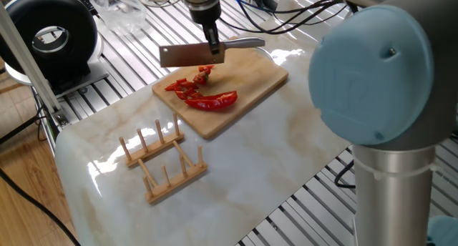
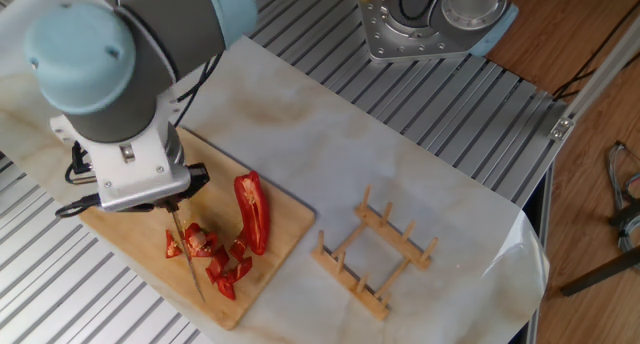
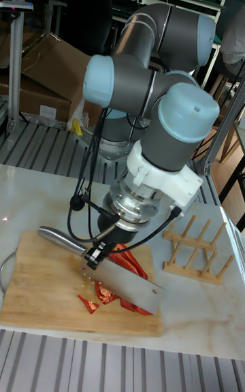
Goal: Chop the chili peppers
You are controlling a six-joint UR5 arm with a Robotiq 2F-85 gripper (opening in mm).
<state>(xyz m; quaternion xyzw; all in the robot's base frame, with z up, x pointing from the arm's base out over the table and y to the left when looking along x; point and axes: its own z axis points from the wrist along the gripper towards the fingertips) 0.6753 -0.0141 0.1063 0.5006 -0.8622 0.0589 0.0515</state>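
The chili peppers lie on a wooden cutting board (image 1: 254, 78): one long glossy red half (image 1: 213, 101) and a heap of small cut bits (image 1: 187, 86) beside it. The other fixed view shows the half (image 2: 252, 212) and the bits (image 2: 212, 256) too. My gripper (image 1: 212, 47) is shut on a cleaver where blade and handle meet. Its blade (image 1: 186, 56) hangs just above the bits, edge down, and its steel handle (image 1: 245, 43) points away. In the tall fixed view the blade (image 3: 129, 284) hovers over the bits (image 3: 101, 294), slightly tilted.
A wooden peg rack (image 1: 161, 160) stands on the marble sheet in front of the board. A black round device (image 1: 50, 31) and a clear plastic bag (image 1: 122, 10) sit at the back left. Cables trail behind the board. The arm's base (image 2: 430, 19) is at the near right.
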